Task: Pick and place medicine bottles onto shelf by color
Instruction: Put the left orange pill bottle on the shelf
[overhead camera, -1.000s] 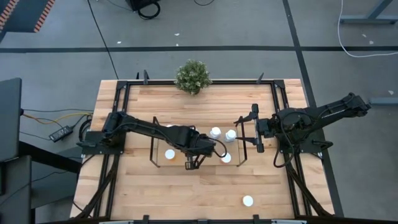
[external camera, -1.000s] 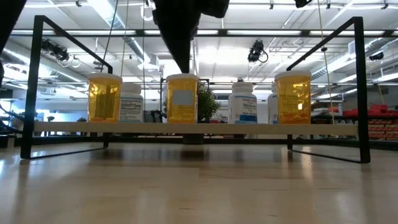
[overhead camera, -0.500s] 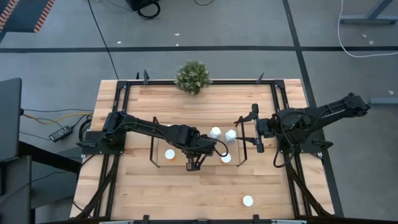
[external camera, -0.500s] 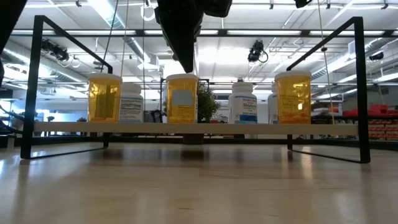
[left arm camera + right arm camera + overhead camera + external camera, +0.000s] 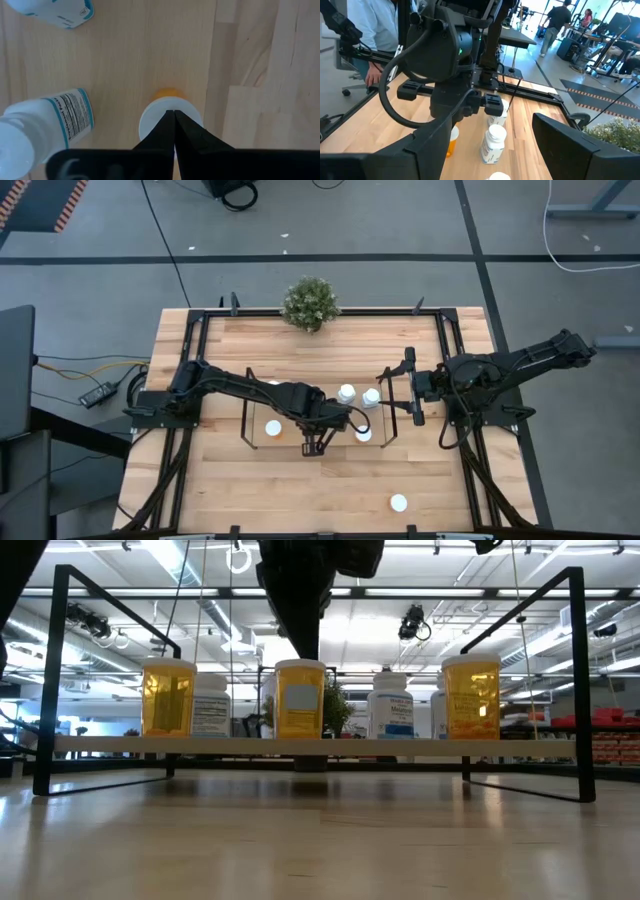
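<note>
The shelf [image 5: 247,408] of thin black rods stands mid-table. Three orange bottles stand upright on its wooden deck [image 5: 250,744]: left [image 5: 168,698], middle [image 5: 300,698] and right [image 5: 471,697]. Whitish bottles [image 5: 391,705] stand behind them. One more white-capped bottle [image 5: 399,502] stands on the table toward the near right. My left gripper [image 5: 174,113] is shut, directly above the middle orange bottle [image 5: 168,93]. My right gripper [image 5: 492,122] is open and hovers at the shelf's right end [image 5: 388,405], touching nothing. My left gripper meets the white cap [image 5: 154,114] of the middle orange bottle with its shut fingertips [image 5: 308,652]. It comes from above, pointing down. The bottle stands upright on the shelf deck.
A small potted plant [image 5: 310,302] sits at the table's far edge. Black frame rails [image 5: 190,350] run along the table's sides. A whitish bottle [image 5: 47,122] stands close beside the left gripper. People [image 5: 380,30] are in the room beyond the table.
My left gripper has shifted a little toward the table's right edge, still shut. The middle orange bottle has slid the same way along the deck and stayed upright.
</note>
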Controlling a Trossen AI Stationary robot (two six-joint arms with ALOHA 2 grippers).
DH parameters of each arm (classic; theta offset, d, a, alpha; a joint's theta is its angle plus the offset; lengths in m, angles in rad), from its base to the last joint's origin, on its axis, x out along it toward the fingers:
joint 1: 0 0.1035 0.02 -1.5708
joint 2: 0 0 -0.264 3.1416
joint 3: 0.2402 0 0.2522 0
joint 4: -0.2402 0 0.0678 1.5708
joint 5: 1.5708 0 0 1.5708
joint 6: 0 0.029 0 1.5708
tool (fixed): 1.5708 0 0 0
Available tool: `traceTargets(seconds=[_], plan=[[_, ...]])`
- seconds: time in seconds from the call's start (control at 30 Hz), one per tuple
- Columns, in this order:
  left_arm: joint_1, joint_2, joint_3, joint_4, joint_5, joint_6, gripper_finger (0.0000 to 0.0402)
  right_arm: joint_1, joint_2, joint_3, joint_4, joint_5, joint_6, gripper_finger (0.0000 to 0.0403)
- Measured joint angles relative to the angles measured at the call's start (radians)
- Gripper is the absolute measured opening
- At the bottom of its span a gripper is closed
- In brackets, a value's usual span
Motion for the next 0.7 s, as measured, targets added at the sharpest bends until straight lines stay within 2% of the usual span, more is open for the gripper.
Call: traceTargets(seconds=[0.7], plan=[[-0.01,-0.016,-0.003,-0.091,0.001,-0.052,0.0009,0.0,0.0,0.0,0.0,0.0,0.002,0.0284]])
